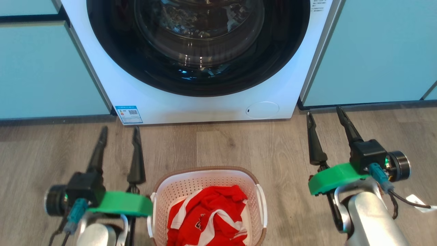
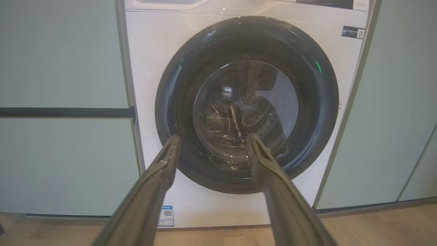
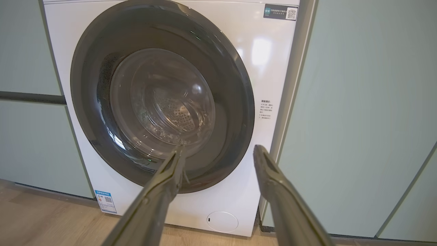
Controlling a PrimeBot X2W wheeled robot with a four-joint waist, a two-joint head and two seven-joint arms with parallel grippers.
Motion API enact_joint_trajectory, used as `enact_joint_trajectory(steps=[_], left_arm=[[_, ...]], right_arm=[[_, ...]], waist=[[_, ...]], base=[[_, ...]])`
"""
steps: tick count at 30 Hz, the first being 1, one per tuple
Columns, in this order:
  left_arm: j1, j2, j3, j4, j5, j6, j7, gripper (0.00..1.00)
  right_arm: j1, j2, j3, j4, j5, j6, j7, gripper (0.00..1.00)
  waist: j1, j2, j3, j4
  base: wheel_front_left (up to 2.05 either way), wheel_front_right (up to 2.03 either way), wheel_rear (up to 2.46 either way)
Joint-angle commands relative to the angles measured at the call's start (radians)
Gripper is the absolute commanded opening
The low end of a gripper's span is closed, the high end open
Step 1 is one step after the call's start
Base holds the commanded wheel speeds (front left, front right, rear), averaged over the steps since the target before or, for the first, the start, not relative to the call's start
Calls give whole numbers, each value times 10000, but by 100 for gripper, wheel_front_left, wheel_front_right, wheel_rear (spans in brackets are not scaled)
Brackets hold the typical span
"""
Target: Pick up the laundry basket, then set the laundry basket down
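Head view, looking down: a white front-loading washing machine [image 1: 205, 107] with a dark round door stands ahead of me between pale green cabinet panels [image 1: 44, 68], on a wood-plank floor [image 1: 239, 143]. Nearer to me, centred at the bottom edge, the laundry basket [image 1: 205, 169] sits on the floor, white and perforated with a brown rim, holding a crumpled red-and-white garment [image 1: 208, 218]. My left gripper [image 1: 120, 129] and right gripper [image 1: 324, 111] hover either side of it, fingers spread wide, holding nothing, pointing toward the machine.
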Motion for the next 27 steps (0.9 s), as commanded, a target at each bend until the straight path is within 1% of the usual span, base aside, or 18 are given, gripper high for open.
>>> enact_joint_trajectory(steps=[1, 4, 6, 8, 12, 19, 27], left_arm=[[-226, -63, 435, -87, 25, -336, -126, 100], [-124, -189, 663, 584, 6, -999, -126, 100], [-112, -254, 786, 853, 172, -1258, -126, 100], [-91, -335, 951, 1008, 229, -1395, -126, 100], [-55, -437, 1166, 1224, 314, -1603, -126, 100], [-68, -496, 1369, 1490, 305, -1805, -126, 100], [-84, -503, 1280, 1648, 112, -1807, -126, 100]], right_arm=[[-249, -79, 161, -233, -111, 69, -149, 100], [-75, -79, 28, 24, 254, 69, -149, 100], [11, -79, 72, 203, 316, 69, -149, 100], [64, -79, 118, 372, 398, 69, -149, 100], [67, -79, 155, 639, 481, 69, -149, 100], [-30, -79, 216, 912, 525, 69, -149, 100], [-88, -79, 308, 1032, 534, 69, -149, 100]], waist=[[0, 0, -27, -10], [0, 0, -63, -45], [0, 0, -82, -87], [0, 0, -88, -134], [0, 0, -71, -209], [0, 0, -19, -260], [0, 0, -29, -258]], base=[[0, 0, 0], [0, 0, 0], [0, 0, 0], [0, 0, 0], [0, 0, 0], [0, 0, 0], [0, 0, 0]])
